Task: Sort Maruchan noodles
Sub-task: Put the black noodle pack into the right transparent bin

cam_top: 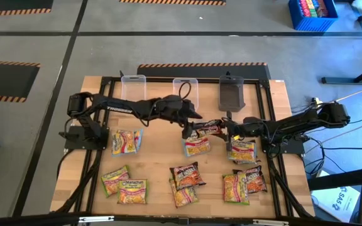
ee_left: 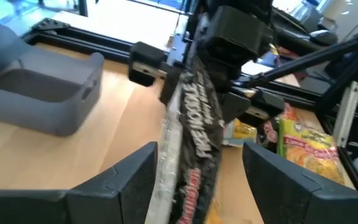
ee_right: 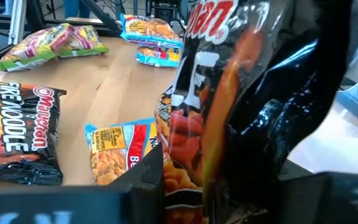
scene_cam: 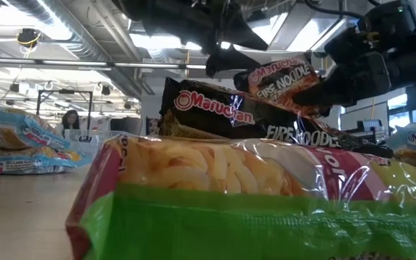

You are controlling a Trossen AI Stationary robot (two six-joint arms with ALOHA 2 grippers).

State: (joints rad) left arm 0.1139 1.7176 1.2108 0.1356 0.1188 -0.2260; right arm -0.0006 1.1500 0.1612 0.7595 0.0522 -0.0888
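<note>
Fire Noodle packet (cam_top: 207, 129) held above the desk (cam_top: 156, 169) between both arms.
Right gripper (cam_top: 226, 130) jaws clamp the packet; left gripper (cam_top: 190, 129) jaws stand open around its other end.

We see three tubs (cam_top: 183, 89) in a row along the table's (cam_top: 93, 94) far edge. The noodle packets (cam_top: 124, 186) lie scattered nearer the front edge. One packet (cam_top: 207, 129) hangs above the table's middle, between the left gripper (cam_top: 188, 130) and the right gripper (cam_top: 226, 128), just over another packet (cam_top: 197, 147).
</note>
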